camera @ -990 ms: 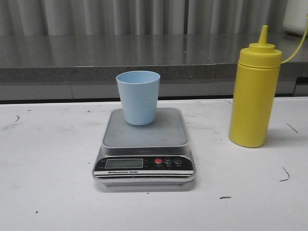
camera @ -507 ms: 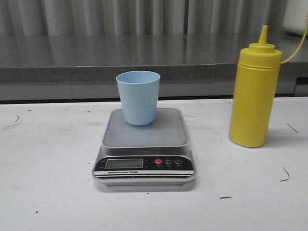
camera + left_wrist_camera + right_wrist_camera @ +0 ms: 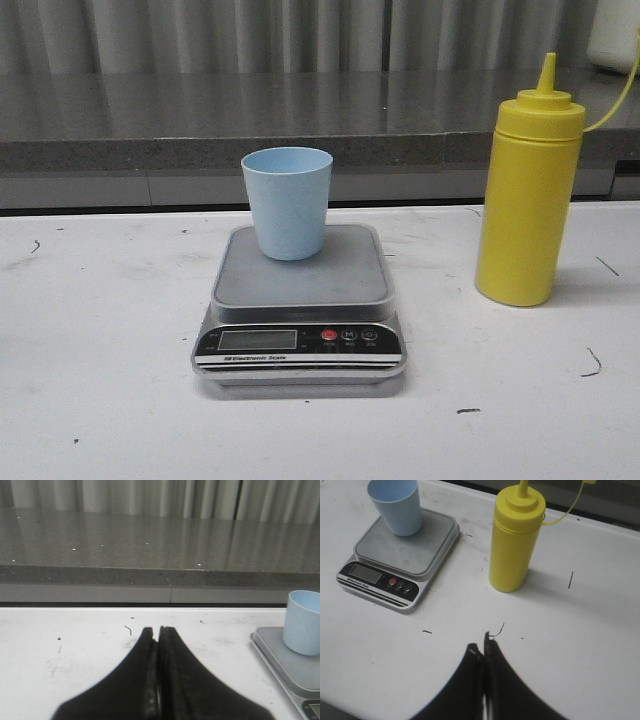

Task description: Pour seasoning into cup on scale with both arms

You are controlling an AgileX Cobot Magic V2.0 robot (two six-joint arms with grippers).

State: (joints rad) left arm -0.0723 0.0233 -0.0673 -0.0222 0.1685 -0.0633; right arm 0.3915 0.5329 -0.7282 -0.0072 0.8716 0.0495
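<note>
Left gripper (image 3: 158, 645): fingers pressed together, nothing between them, pointing level and forward. Right gripper (image 3: 483, 652): fingers likewise closed, empty, angled downward from above. Neither arm appears in the front view.

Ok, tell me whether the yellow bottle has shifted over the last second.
No. The yellow bottle stands in the same spot, right of the scale, cap level with the same counter edge.

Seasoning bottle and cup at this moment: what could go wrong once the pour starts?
The cup sits at the back edge of the scale, so a nudge could tip it off. The seasoning bottle is tall and narrow, so a poor grasp may topple it. Both end effectors, left and right, are shut.
</note>
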